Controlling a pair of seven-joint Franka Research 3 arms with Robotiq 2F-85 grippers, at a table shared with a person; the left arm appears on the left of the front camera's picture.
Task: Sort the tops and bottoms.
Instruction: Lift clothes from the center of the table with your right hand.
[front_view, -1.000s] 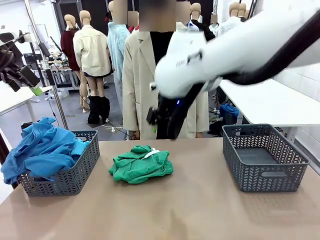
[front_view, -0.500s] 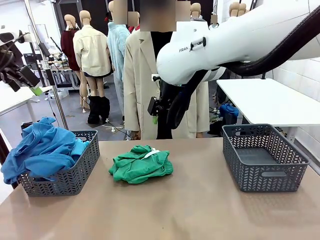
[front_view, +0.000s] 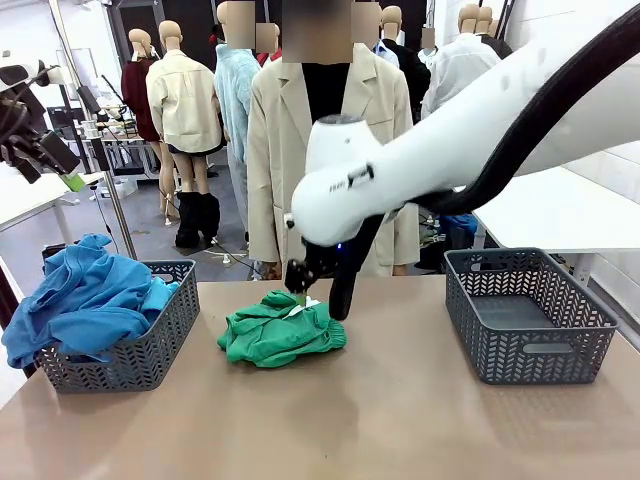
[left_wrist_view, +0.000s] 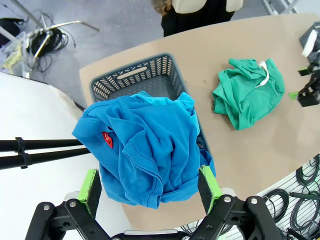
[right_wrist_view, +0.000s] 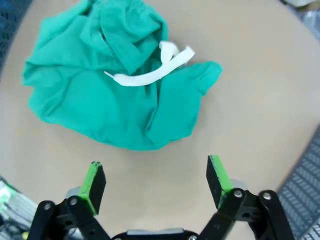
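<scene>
My right arm (front_view: 430, 170) hides the person's torso (front_view: 290, 150) and the green bottoms' (front_view: 280, 333) far edge. Blue tops (left_wrist_view: 145, 150) cover most of the left basket (left_wrist_view: 135, 82).

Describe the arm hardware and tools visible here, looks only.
Right arm: glossy white rounded shell, small dark lettering, a thick black cable along it, black wrist section. Right tool: black linkage fingers with rivets, bright green pads. Left tool looks the same: black fingers, green pads.

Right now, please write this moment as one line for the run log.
right end effector: open, over green bottoms | blue tops: in left basket | right basket: holds nothing
</scene>
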